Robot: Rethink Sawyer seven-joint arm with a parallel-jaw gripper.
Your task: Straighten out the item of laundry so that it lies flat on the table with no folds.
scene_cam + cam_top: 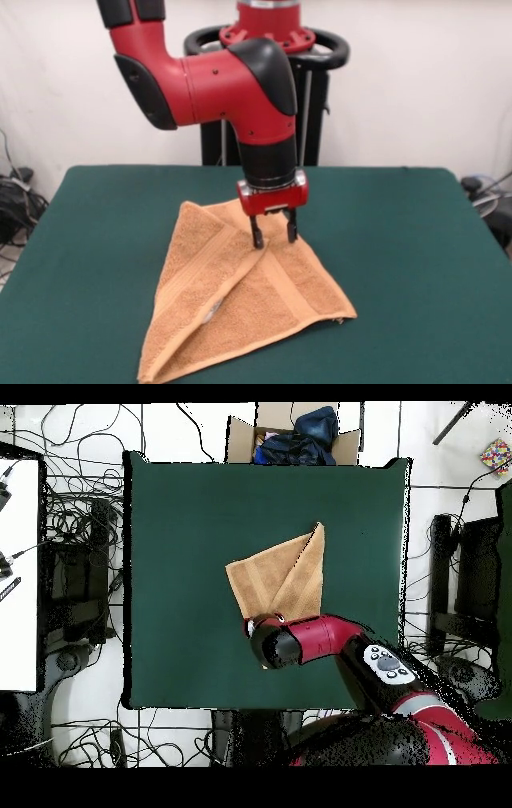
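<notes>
While my claw (273, 233) hangs with fingers parted and empty above the towel's (240, 304) 12 o'clock edge, the towel lies mid-tabletop (400, 264), folded into a triangle, one flap doubled over on its 9 o'clock side.

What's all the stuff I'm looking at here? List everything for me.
towel: one, orange-tan, folded over into a rough triangle near the table's middle
table: one, dark green top, under the towel
cardboard box: one, brown, with dark blue cloth inside, on the floor beyond the table's far edge in the overhead view
cables: many, black, on the white floor around the table
pedestal: one, black, behind the table
arm: one, red and black, reaching down over the towel
gripper: one, black fingers wide apart, tips at the towel's upper fold
</notes>
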